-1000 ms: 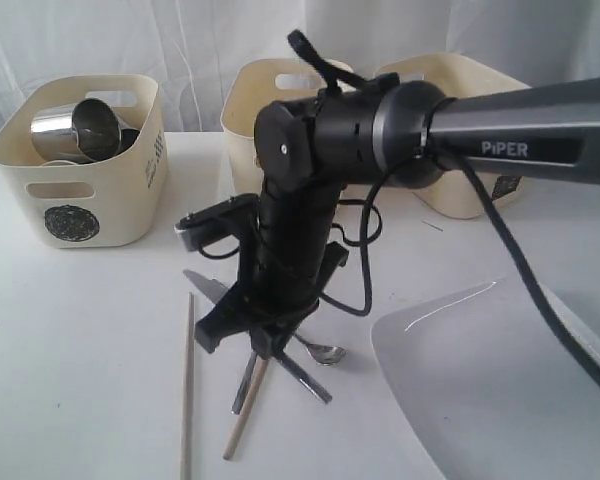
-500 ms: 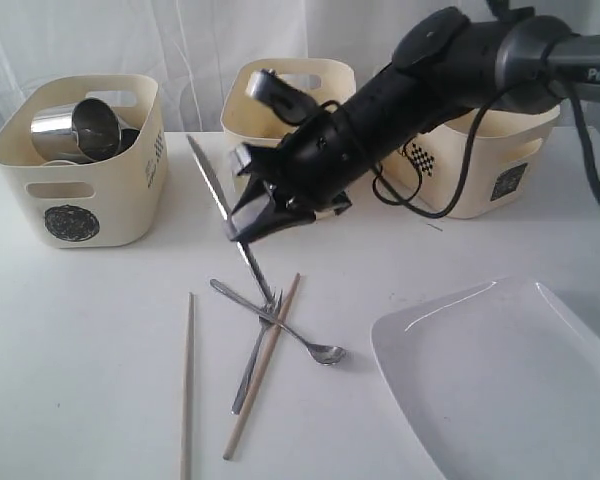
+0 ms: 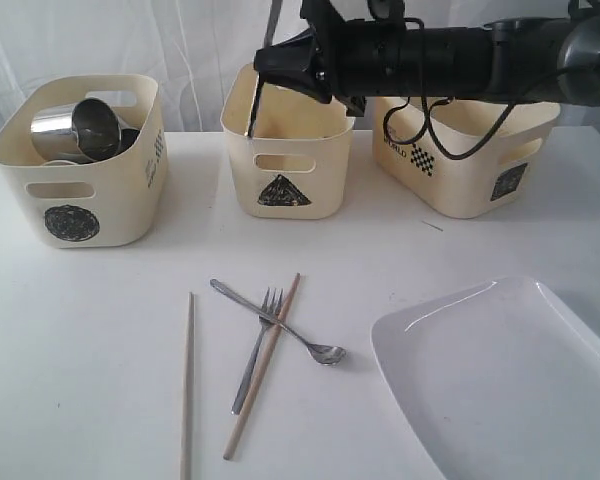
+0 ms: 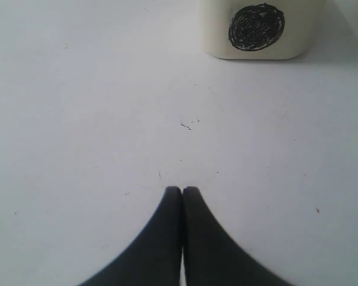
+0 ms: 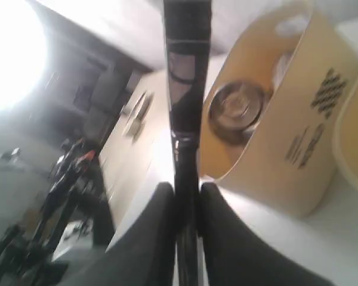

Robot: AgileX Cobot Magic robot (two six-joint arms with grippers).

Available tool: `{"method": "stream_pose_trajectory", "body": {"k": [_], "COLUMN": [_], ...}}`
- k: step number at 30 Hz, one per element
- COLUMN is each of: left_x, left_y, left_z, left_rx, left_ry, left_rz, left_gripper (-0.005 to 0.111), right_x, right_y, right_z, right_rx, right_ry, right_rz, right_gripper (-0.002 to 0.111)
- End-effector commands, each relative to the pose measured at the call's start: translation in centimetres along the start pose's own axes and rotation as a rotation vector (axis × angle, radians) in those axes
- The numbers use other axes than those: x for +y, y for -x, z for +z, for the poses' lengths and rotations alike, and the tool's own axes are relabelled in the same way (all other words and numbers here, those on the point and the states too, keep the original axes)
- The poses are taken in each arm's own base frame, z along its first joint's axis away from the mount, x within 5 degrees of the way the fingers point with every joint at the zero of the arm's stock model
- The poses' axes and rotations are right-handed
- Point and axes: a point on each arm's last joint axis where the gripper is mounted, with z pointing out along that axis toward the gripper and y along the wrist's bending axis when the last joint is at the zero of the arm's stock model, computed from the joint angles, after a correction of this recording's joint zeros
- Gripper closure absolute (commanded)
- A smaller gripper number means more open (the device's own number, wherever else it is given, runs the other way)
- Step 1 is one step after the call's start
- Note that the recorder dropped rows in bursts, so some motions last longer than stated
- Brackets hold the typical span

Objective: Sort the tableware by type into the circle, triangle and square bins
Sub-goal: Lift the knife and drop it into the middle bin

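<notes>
Exterior view: the right arm (image 3: 460,50) stretches in from the right, and its jaws pinch the steel knife (image 3: 253,108) partway along. The knife hangs near upright over the opening of the triangle bin (image 3: 320,150); I cannot tell whether its lower end is below the rim. My reading is that this is the drop step for cutlery, with the knife held on end so it goes into the narrow bin point first. The circle bin (image 3: 100,190) on the left holds one steel mug (image 3: 80,130). The square bin (image 3: 460,180) stands on the right, contents hidden. On the surface (image 3: 80,330) the fork (image 3: 270,300), the spoon (image 3: 325,353) and one chopstick (image 3: 242,420) lie crossed. The other chopstick (image 3: 187,385) lies apart to their left, and the white plate (image 3: 500,380) sits near the right. All are yet to be sorted. Left wrist view: the left jaws are pressed together, empty, well above bare surface, with the circle bin ahead; probably parked clear of the work. Right wrist view: the right jaws grip the knife from both sides. Past it is the circle bin with a mug inside.
</notes>
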Motion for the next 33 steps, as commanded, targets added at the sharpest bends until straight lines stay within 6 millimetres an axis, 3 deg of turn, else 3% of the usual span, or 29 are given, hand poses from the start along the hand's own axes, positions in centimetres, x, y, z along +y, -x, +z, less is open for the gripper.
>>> {"method": "stream_pose_trajectory", "body": {"k": [1, 7, 14, 15, 17, 18, 19, 23, 25, 28, 30, 31, 33], "left_x": [0.0, -0.1, -0.1, -0.1, -0.1, -0.1, -0.1, -0.1, -0.1, -0.1, -0.1, -0.1, -0.1], "left_y": [-0.1, -0.1, -0.1, -0.1, -0.1, -0.1, -0.1, -0.1, -0.1, -0.1, -0.1, -0.1, -0.1], "left_z": [0.0, 0.0, 0.0, 0.0, 0.0, 0.0, 0.0, 0.0, 0.0, 0.0, 0.0, 0.0, 0.0], "left_rx": [-0.006, -0.005, -0.005, -0.005, -0.005, -0.005, -0.005, -0.005, -0.005, -0.005, -0.005, -0.005, -0.005], "left_ry": [-0.002, -0.011, -0.013, -0.013, -0.013, -0.013, -0.013, -0.013, -0.013, -0.013, -0.013, -0.013, -0.013], "left_rz": [-0.01, -0.006, -0.005, -0.005, -0.005, -0.005, -0.005, -0.005, -0.005, -0.005, -0.005, -0.005, -0.005], "left_gripper": [0.107, 0.107, 0.107, 0.107, 0.107, 0.107, 0.107, 0.107, 0.107, 0.107, 0.107, 0.107, 0.107], "right_x": [-3.7, -6.0, -9.0, -9.1, -9.1, -8.9, -8.9, -7.9, -5.8, -4.4, -3.1, -1.8, -0.3], "right_y": [1.7, 3.7, 4.9, 4.8, 4.8, 4.8, 4.9, 5.1, 4.5, 2.9, 0.8, -1.1, -3.7], "right_z": [0.1, 1.6, 2.2, 2.3, 2.4, 2.4, 2.4, 2.3, 1.7, 0.1, 0.2, 0.8, 2.6], "right_rx": [-0.113, -0.166, -0.246, -0.244, -0.236, -0.233, -0.234, -0.228, -0.066, 0.255, 0.495, 0.663, 0.838], "right_ry": [-0.098, -0.152, -0.286, -0.285, -0.276, -0.267, -0.266, -0.225, -0.149, -0.305, -0.407, -0.455, -0.615], "right_rz": [-0.029, -0.186, -0.203, -0.201, -0.22, -0.224, -0.226, -0.226, -0.236, -0.267, -0.255, -0.298, -0.417], "right_gripper": [0.108, 0.108, 0.107, 0.104, 0.085, 0.07, 0.065, 0.064, 0.076, 0.108, 0.108, 0.108, 0.108]}}
